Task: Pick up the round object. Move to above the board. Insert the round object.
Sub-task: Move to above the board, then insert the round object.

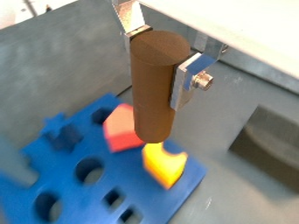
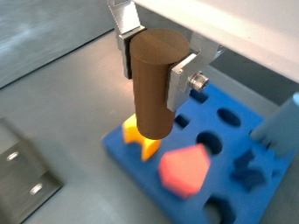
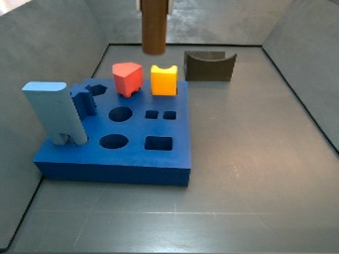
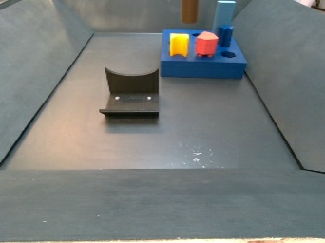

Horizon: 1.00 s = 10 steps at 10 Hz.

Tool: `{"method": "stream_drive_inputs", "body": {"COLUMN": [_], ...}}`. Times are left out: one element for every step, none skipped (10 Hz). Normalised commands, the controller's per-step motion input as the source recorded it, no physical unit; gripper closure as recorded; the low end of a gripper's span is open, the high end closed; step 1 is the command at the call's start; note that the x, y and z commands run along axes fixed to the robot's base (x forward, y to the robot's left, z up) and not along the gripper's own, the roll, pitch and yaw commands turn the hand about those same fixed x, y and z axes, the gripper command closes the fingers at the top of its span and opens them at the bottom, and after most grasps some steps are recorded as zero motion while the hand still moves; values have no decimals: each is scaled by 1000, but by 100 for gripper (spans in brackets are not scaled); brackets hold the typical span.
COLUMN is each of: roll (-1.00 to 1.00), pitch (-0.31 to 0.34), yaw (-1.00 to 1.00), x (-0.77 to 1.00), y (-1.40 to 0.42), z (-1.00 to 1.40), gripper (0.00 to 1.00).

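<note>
The gripper [image 1: 159, 58] is seen in both wrist views with its 2 silver fingers [image 2: 184, 77] pressed against opposite sides of the round object [image 1: 151, 86], which is pinched upright near its top and hangs clear of everything below. In a side view the round object [image 3: 154, 27] is held above the far edge of the board [image 3: 133, 151], over the orange-yellow block [image 3: 163, 78]; this and the red block [image 3: 127, 78] both stand in the board's far row. A pale blue upright block [image 3: 54, 112] stands at the board's left side. The fixture [image 3: 209, 65] sits on the floor to the right of the board, apart from it. In a side view the peg [image 4: 189, 10] is cut off by the frame, so its height is hard to judge there.
</note>
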Motion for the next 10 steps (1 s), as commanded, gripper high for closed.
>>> {"method": "stream_drive_inputs", "body": {"roll": [70,88,116,94,81,9,26,0,-63,-26], "pitch": [3,3,8,10,7,0,-37,-234,-431,-483], "yaw": [6,8,11,6,10,0,51,23,0,0], "x": [206,213,179,119,73,9,0,-149,-454,-546], "y": [-1000,-945,-651,-323,-199,0,0,0,74,123], "z": [-151,-155,-123,-66,-27,0,-120,-249,-426,-486], "gripper": [100,100,100,100,100,100,100,100,100,100]}}
